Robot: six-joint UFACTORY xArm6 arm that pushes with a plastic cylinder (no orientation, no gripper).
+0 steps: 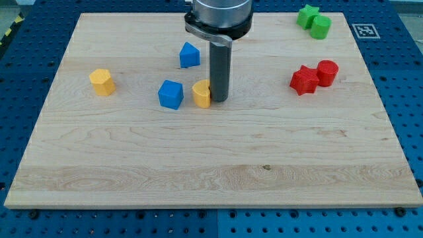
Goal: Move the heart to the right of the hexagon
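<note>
A yellow heart block [201, 93] lies near the board's middle, partly hidden on its right side by my rod. My tip [219, 100] touches the heart's right side. A yellow hexagon block [102, 82] sits far to the view's left of the heart. A blue cube [170, 94] sits between them, just left of the heart.
A second blue block [190, 55] lies above the heart. A red star-like block [304, 80] and a red cylinder [327, 72] sit at the right. Two green blocks [314, 21] sit at the top right. The wooden board [211, 172] ends in blue pegboard.
</note>
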